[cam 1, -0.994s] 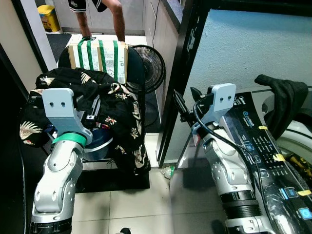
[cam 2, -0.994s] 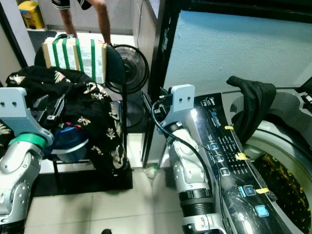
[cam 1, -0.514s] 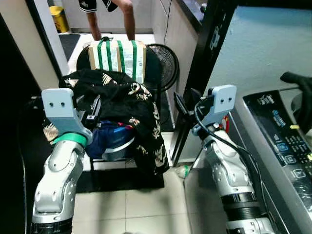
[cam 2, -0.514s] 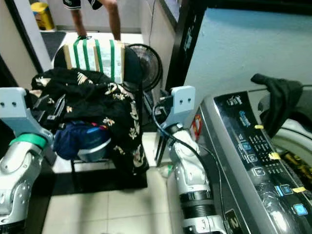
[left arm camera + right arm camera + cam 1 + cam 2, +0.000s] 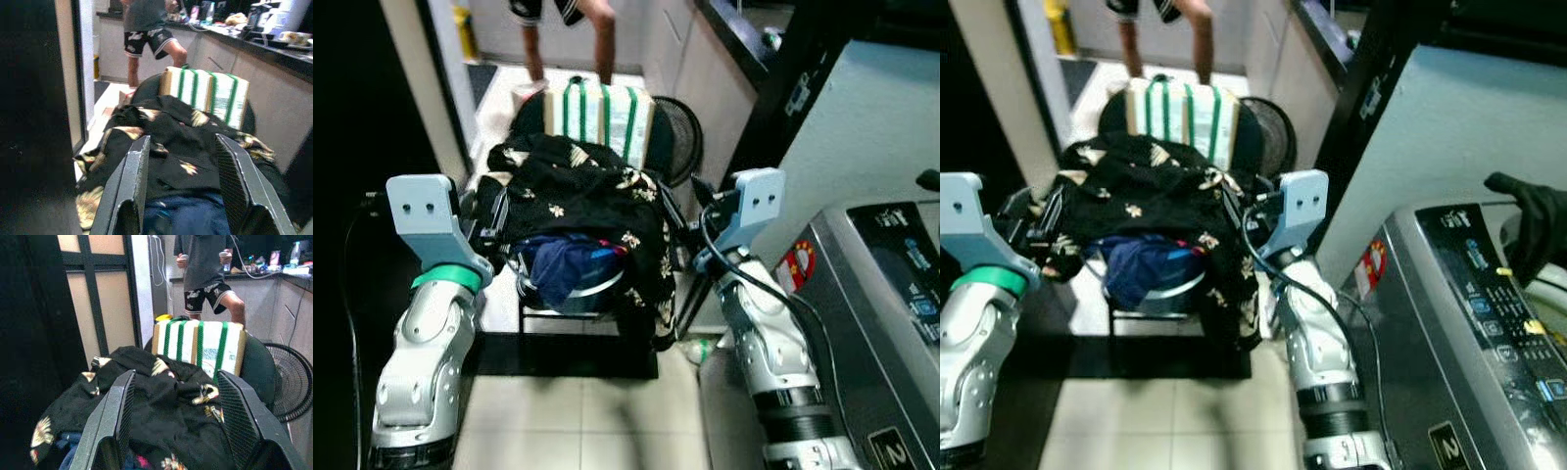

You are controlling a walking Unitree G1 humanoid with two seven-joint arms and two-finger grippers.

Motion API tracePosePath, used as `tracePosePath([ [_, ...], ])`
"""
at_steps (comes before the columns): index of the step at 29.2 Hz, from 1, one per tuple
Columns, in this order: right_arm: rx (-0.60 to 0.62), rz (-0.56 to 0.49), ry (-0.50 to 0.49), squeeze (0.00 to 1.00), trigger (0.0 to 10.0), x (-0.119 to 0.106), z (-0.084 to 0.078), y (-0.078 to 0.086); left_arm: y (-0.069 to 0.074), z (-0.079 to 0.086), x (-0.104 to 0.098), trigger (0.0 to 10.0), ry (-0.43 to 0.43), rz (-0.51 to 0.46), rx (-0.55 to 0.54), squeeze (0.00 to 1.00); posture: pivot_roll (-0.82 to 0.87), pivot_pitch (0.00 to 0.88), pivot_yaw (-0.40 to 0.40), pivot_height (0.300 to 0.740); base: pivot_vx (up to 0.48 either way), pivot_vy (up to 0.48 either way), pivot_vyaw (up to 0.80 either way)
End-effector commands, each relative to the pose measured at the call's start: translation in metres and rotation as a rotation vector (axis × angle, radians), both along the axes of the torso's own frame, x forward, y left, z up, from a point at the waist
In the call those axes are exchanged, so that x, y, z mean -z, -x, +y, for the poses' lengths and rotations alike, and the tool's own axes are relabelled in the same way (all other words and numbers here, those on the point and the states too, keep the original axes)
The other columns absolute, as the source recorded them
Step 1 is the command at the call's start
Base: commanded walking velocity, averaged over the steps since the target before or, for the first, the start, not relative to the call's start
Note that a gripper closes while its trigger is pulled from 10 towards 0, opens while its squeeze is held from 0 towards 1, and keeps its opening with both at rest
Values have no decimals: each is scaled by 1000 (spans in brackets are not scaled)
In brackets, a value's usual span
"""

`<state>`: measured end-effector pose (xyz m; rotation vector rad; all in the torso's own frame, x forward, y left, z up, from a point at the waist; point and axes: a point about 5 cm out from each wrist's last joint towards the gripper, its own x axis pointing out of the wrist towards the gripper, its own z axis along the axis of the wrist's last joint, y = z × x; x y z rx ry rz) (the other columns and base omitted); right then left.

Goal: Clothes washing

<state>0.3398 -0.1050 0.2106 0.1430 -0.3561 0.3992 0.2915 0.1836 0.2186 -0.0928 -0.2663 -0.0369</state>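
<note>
A heap of laundry lies in a pale basket (image 5: pixel 579 294) on a dark stand ahead of me. A black shirt with a pale flower print (image 5: pixel 592 186) covers the heap, and a blue garment (image 5: pixel 563 266) shows under it. My left gripper (image 5: pixel 183 191) is open, its fingers (image 5: pixel 129 191) pointing at the shirt from the left of the heap. My right gripper (image 5: pixel 176 431) is open too, at the heap's right side, nothing between its fingers (image 5: pixel 244 431). The washing machine (image 5: pixel 891 284) stands at the right, a black garment (image 5: pixel 1533 211) draped on its rim.
Behind the heap stands a cardboard box with green straps (image 5: pixel 602 108) and a floor fan (image 5: pixel 683 147). A person in dark shorts (image 5: pixel 210 279) stands further back. A dark door frame (image 5: pixel 783 98) rises between heap and washer. Pale tiled floor (image 5: pixel 597 421) lies below.
The camera has swung left: the laundry heap now sits near the middle and the washer has slid to the right edge. Both arms keep the same raised pose.
</note>
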Motion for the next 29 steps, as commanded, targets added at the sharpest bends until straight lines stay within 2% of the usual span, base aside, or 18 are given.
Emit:
tracePosePath([
  [1,25,28,13,0,10000,6,-5,0,-2,0,18,10000,-10,69,2,0,129,8,20,740,0,0,0],
  [6,44,52,36,0,10000,14,-9,1,-2,6,39,10000,-21,149,-36,0,132,14,19,740,0,0,0],
  [8,64,81,99,0,10000,28,-14,5,1,11,48,10000,-29,173,-66,0,127,22,19,740,0,0,0],
  [10,68,89,115,0,10000,31,-15,6,1,13,50,10000,-32,178,-74,0,127,22,19,740,0,0,0],
  [11,117,159,73,0,10000,48,-26,9,4,16,56,10000,-24,197,-80,0,127,31,12,740,0,0,0],
  [13,165,210,11,0,10000,58,-36,11,6,20,63,10000,-16,221,-94,0,128,32,10,740,0,0,0],
  [15,204,236,-44,0,10000,64,-45,13,8,24,72,10000,-5,252,-114,0,128,32,10,740,0,0,0],
  [17,213,242,-56,0,10000,66,-46,14,9,25,74,10000,-2,258,-119,0,128,32,10,740,0,0,0],
  [21,188,243,-40,0,10000,68,-45,16,12,23,81,10000,-20,273,-110,0,113,40,16,740,0,0,0],
  [23,122,224,-18,0,10000,65,-35,20,13,17,78,10000,-30,245,-80,0,115,42,17,740,0,0,800],
  [24,122,224,-18,0,10000,65,-35,20,13,17,78,10000,-30,245,-80,0,115,42,17,740,0,0,800],
  [25,84,206,-4,0,10000,63,-26,21,13,14,74,10000,-29,226,-67,0,115,43,19,740,315,0,800],
  [29,59,193,12,0,10000,61,-20,21,11,14,72,10000,-27,218,-62,0,115,43,21,740,351,0,800],
])
